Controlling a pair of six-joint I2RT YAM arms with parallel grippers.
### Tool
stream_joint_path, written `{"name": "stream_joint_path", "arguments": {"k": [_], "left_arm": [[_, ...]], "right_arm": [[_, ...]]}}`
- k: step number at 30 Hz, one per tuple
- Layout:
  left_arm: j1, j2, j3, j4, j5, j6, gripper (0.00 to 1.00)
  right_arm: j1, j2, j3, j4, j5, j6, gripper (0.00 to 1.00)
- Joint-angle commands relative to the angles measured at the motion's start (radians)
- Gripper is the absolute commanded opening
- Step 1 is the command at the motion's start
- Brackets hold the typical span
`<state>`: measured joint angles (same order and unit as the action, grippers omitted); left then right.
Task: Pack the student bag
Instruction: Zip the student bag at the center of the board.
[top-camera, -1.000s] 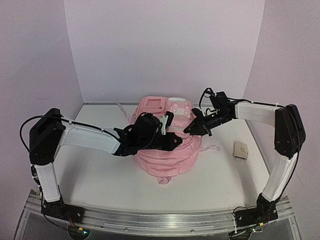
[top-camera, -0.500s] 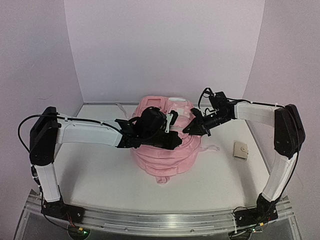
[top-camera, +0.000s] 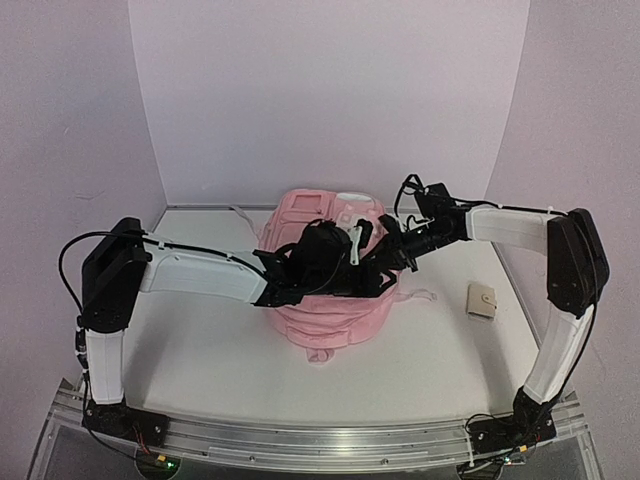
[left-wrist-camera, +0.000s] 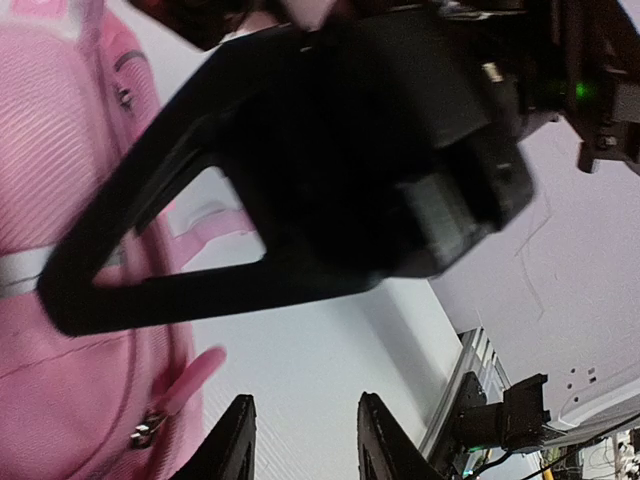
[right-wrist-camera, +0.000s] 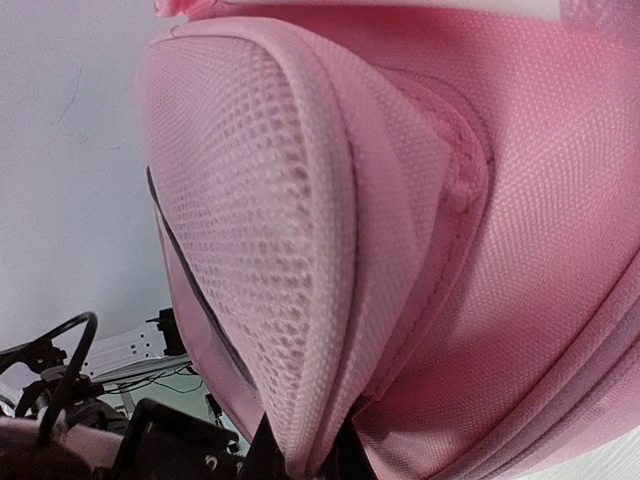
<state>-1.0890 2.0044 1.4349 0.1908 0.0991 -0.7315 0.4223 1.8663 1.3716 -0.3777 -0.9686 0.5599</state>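
The pink student bag (top-camera: 330, 312) lies in the middle of the table, its white patch at the far end. My right gripper (top-camera: 384, 256) is at the bag's right side. In the right wrist view it (right-wrist-camera: 300, 455) is shut on the edge of the bag's mesh side pocket (right-wrist-camera: 270, 200) and holds the fabric pinched. My left gripper (top-camera: 367, 272) reaches across the bag, close beside the right one. In the left wrist view it (left-wrist-camera: 305, 440) is open and empty above the white table, with the bag (left-wrist-camera: 60, 150) at the left and the right gripper's black body (left-wrist-camera: 350, 150) just ahead.
A small beige wallet (top-camera: 486, 300) lies on the table right of the bag. A pale strap (top-camera: 425, 295) sticks out at the bag's right side. White walls enclose the back and sides. A zip pull (left-wrist-camera: 150, 430) hangs at the bag's edge.
My left arm has shifted slightly right over the bag, bringing its gripper closer to the right one. The right gripper has shifted slightly left, still holding the fabric.
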Motion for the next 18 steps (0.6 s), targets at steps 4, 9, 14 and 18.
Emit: {"name": "stream_joint_path", "arguments": {"k": [4, 9, 14, 18], "left_arm": [[-0.009, -0.143, -0.043, -0.043, 0.001, 0.142, 0.47], [-0.009, -0.297, -0.173, -0.09, -0.046, 0.197, 0.54], [-0.007, -0.398, -0.207, -0.169, -0.212, 0.262, 0.65], [0.01, -0.397, -0.149, -0.316, -0.32, 0.303, 0.68]], "right_arm": [[-0.038, -0.04, 0.015, 0.083, 0.015, -0.041, 0.34], [-0.092, -0.113, 0.009, -0.024, 0.041, -0.199, 0.57], [-0.089, -0.186, 0.013, -0.19, 0.132, -0.409, 0.57], [-0.048, -0.242, -0.013, -0.252, 0.215, -0.518, 0.53]]}}
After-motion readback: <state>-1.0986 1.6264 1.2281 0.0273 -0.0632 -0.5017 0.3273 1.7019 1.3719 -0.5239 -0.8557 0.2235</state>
